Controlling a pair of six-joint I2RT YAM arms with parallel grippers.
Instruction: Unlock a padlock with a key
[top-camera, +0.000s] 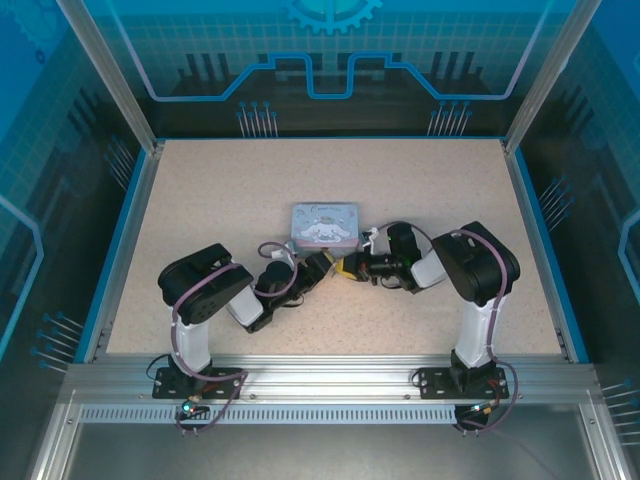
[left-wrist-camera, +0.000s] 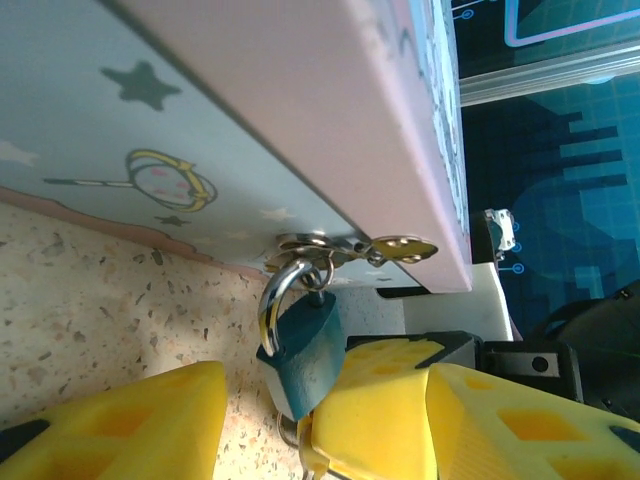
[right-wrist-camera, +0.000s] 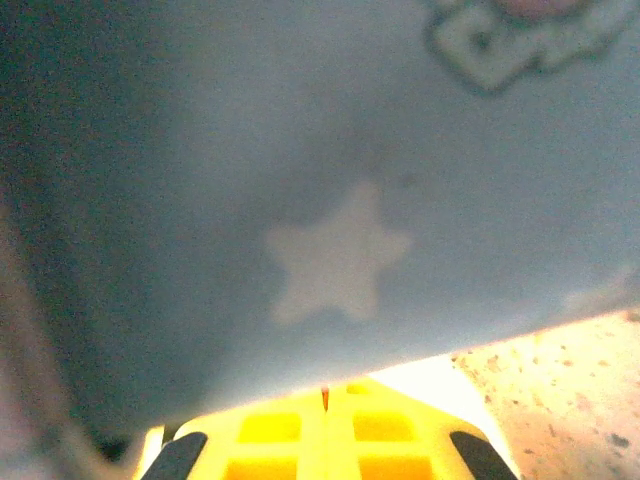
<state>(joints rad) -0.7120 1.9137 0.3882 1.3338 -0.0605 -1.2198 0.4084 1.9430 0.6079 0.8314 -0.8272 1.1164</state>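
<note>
Here, the left gripper (left-wrist-camera: 310, 395) is shown with its jaws apart: its left-hand finger (left-wrist-camera: 110, 430) is set clear of the padlock (left-wrist-camera: 305, 355), with a strip of speckled table (left-wrist-camera: 90, 320) visible between them. The padlock is found within the gripper's opening, just ahead of the tips. It is hung by its thin shackle (left-wrist-camera: 270, 300) from the metal hasp (left-wrist-camera: 320, 245) on the side of the tin (left-wrist-camera: 150, 120), which stands directly beyond the gripper. A yellow finger is pressed against the padlock's right flank; it belongs to the right gripper. A small silvery piece, taken to be the key (left-wrist-camera: 298, 445), is seen at the padlock's base, nearest the left gripper. Whether it is seated in the lock cannot be told. Further right, the right gripper (right-wrist-camera: 325, 400) is shown with its fingers brought together, only a fine seam being left between them. The tin's star-printed wall stands close ahead of its tips. Whether anything is pinched in that seam cannot be told.
</note>
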